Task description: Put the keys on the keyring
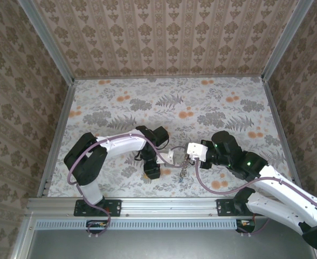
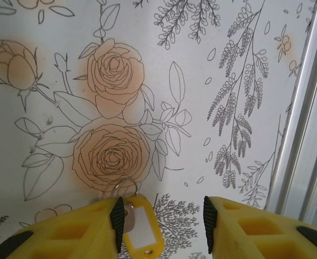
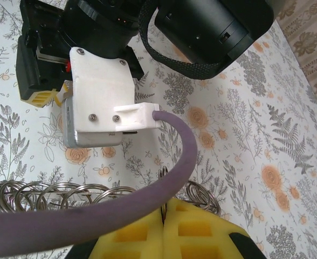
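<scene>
Right pincer (image 3: 164, 231): jaws pressed together, pinching the keyring (image 3: 88, 197), whose coils trail sideways from the tips.
Left pincer (image 2: 161, 216): jaws apart, with the yellow key (image 2: 141, 226) tag in the gap against one jaw, unclamped.
Handling: light, slick metal and a floppy ring, so probably best gripped by the key tag's plastic body.
Views: the right wrist shows the coils; the top external view shows the ring dangling between both pincers.

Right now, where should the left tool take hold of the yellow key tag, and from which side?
Probably pinch the yellow key tag across the long edges of its flat body. It sits between the fingers of the open left tool, so come from the label end, leaving its small ring free.
</scene>
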`<state>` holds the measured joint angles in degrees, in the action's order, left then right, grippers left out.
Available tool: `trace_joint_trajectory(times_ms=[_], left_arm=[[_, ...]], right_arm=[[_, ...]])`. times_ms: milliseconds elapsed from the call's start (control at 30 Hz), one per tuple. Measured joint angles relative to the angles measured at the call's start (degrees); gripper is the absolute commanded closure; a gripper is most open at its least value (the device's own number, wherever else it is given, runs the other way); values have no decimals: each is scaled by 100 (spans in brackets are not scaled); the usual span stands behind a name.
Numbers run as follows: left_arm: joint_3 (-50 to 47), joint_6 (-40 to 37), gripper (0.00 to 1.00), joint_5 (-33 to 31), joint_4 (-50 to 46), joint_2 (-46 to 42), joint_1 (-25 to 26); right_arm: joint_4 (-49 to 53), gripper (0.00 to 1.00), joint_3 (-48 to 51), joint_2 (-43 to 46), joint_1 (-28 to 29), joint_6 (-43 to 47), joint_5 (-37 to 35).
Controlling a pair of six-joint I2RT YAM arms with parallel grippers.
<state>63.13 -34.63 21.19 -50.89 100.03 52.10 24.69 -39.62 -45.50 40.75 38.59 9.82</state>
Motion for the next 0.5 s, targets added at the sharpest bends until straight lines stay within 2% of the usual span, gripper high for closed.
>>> trace_joint_trajectory(times_ms=[300,500], left_arm=[[9,-579,52,-48,-4,70,-157],[11,-1252,53,-61,-20,164,-306]], right_arm=[[4,100,0,15,0,0,-4],[138,100,-31,81,-44,2,-33]])
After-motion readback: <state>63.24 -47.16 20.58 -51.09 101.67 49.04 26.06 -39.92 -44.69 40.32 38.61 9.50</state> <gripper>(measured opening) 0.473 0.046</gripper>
